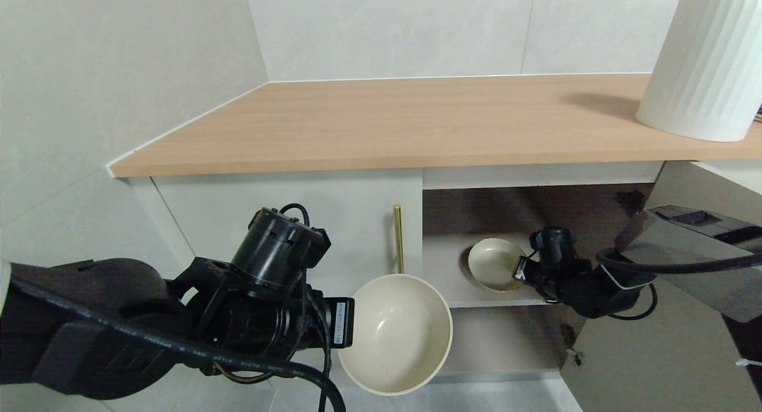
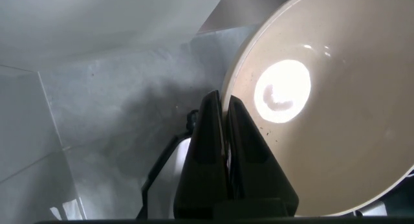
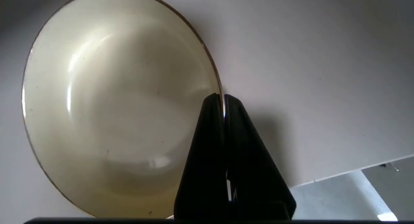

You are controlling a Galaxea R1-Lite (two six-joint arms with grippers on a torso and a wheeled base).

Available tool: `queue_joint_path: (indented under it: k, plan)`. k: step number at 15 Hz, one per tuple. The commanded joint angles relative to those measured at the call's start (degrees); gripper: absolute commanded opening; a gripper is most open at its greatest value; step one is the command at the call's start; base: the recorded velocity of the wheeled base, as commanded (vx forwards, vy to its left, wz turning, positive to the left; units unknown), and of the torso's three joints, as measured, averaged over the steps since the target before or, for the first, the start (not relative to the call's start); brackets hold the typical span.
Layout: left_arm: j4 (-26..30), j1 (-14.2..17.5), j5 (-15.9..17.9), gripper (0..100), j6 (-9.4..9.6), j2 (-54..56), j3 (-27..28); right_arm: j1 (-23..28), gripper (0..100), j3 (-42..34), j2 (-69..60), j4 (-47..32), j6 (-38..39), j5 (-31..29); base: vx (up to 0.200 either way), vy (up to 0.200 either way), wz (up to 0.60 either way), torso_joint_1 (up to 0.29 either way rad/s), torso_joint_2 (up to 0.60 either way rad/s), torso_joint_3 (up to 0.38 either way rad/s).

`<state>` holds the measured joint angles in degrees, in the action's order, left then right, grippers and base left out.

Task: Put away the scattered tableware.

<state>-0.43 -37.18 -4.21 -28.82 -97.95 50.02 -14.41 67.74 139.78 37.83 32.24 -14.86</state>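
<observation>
Under the wooden counter (image 1: 387,120): left gripper (image 1: 351,322) pinching the rim of a large cream bowl (image 1: 396,334) before the closed cabinet door (image 1: 286,192); right gripper (image 1: 519,272) pinching a smaller bowl (image 1: 493,263) on the open shelf (image 1: 443,266).

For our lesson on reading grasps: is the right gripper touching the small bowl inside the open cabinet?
Touching. The right wrist view shows the right gripper pinching the small bowl by its rim, with no gap.

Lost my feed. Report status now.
Left end effector shut on big bowl, before cabinet. Right end effector shut on small bowl, inside it. Nothing blocking.
</observation>
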Motion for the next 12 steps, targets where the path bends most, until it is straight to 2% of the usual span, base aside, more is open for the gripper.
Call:
queue_joint_path:
  k: [1,6,7,12]
  plan:
    - [0.0,0.0,0.0,0,-0.01,-0.1,0.0,0.0,0,0.1,0.1,0.1,0.0,-0.1,0.000,0.000,0.00,0.000,0.00,0.000]
    - [0.0,0.0,0.0,0,-0.01,-0.1,0.0,0.0,0,0.2,0.1,0.1,-0.1,-0.8,0.000,0.000,0.00,0.000,0.00,0.000]
    - [0.0,0.0,-0.1,0,-0.01,0.0,0.0,0.0,100,0.2,0.1,0.1,-0.1,-0.8,0.000,0.000,0.00,0.000,0.00,0.000]
    - [0.0,0.0,-0.1,0,-0.01,0.0,0.0,0.0,100,-0.2,-0.4,0.1,0.0,-0.9,0.000,0.000,0.00,0.000,0.00,0.000]
